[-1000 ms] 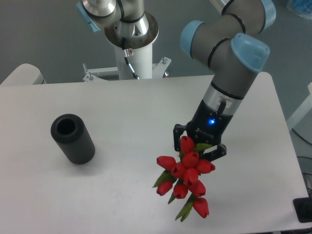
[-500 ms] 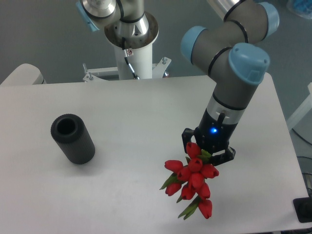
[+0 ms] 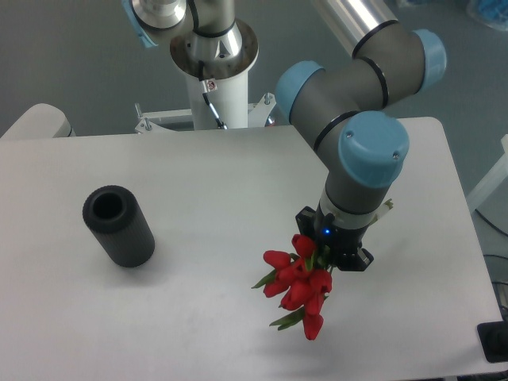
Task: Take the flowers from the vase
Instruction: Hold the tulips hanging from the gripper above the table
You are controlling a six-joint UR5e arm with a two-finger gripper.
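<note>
Fixed camera view of a white table with one robot arm reaching down over its right half. The gripper, black with a small blue light on its body, points downward at the end of the grey arm with light blue joint caps. Its jaws are clamped on the flowers, gripping the bunch by its stems. The bunch hangs below and slightly left of the gripper, red tulip buds clustered together with green leaves showing at the left and lower edges; the lowest bud points toward the near edge of the table. Whether the bunch touches the table surface cannot be told from this view.

The vase, a matte black cylinder, stands on the left part of the table, well apart from the flowers and the gripper. Its round hollow mouth faces up and shows only a dark interior.

Behind the table, the white arm base rises at the far edge, against a grey floor
</note>
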